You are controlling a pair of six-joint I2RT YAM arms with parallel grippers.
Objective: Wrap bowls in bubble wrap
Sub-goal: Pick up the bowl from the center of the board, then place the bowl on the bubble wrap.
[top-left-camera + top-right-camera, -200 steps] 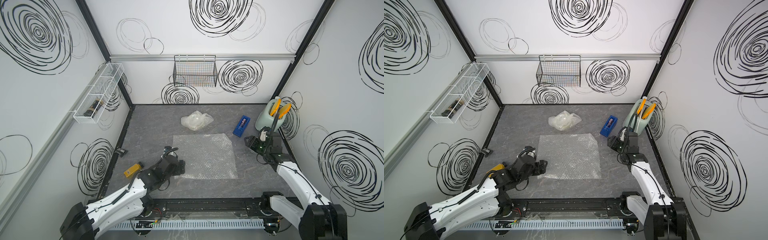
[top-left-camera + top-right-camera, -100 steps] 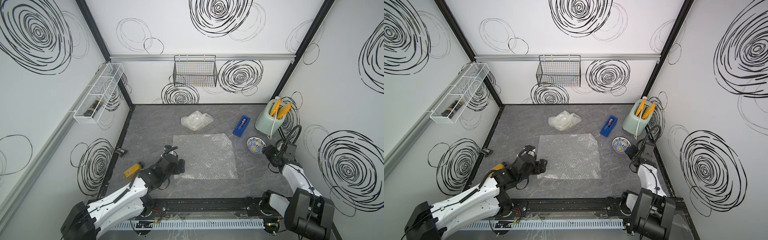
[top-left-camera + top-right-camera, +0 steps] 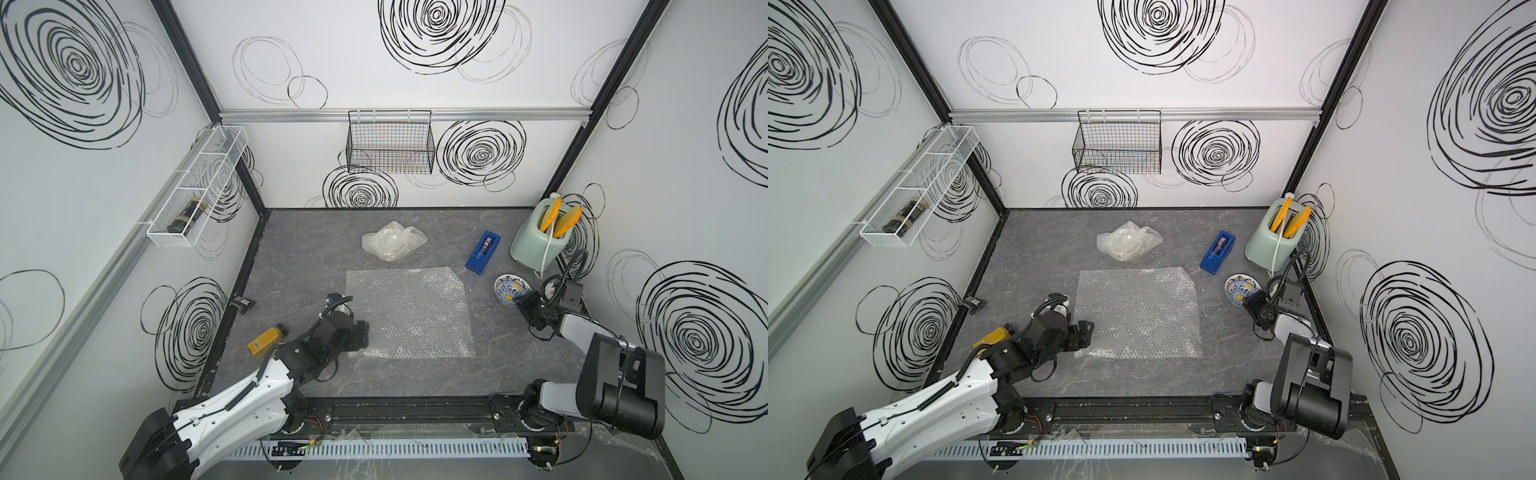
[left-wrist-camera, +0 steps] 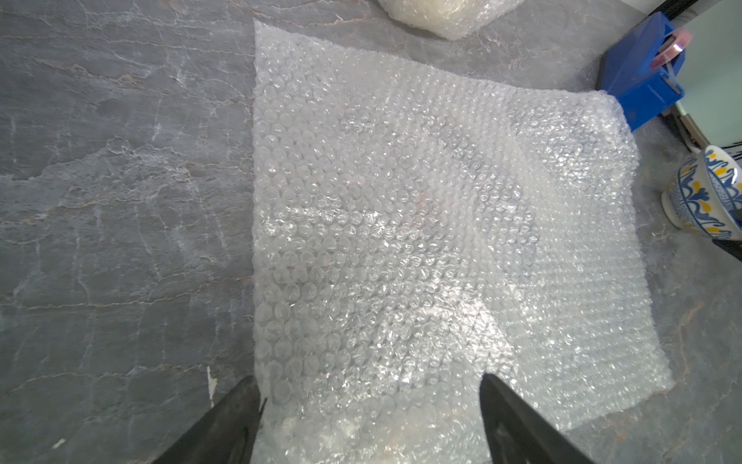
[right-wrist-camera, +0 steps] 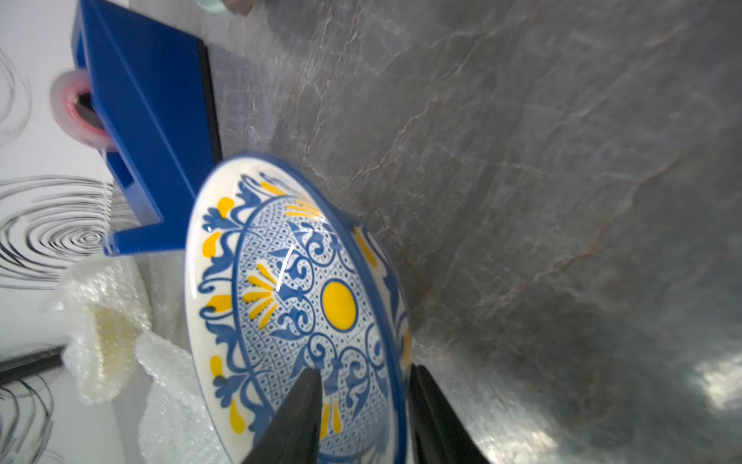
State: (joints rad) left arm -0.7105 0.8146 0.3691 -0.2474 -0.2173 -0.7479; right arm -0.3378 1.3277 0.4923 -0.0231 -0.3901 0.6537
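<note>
The white-and-blue bowl (image 3: 512, 289) stood on the table (image 3: 291, 249) just beside the blue tape dispenser (image 3: 483, 251), well apart from the flat bubble wrap sheet (image 3: 409, 311), which lay where it had a second earlier. We found the right hand (image 5: 363, 371), which a second earlier had hung over that spot and hidden the bowl, now at the bowl's near rim with one finger inside its wall and one outside. We could not tell whether they pinched it. The left hand (image 4: 369, 381) remained spread wide over the sheet's near corner, holding nothing.
</note>
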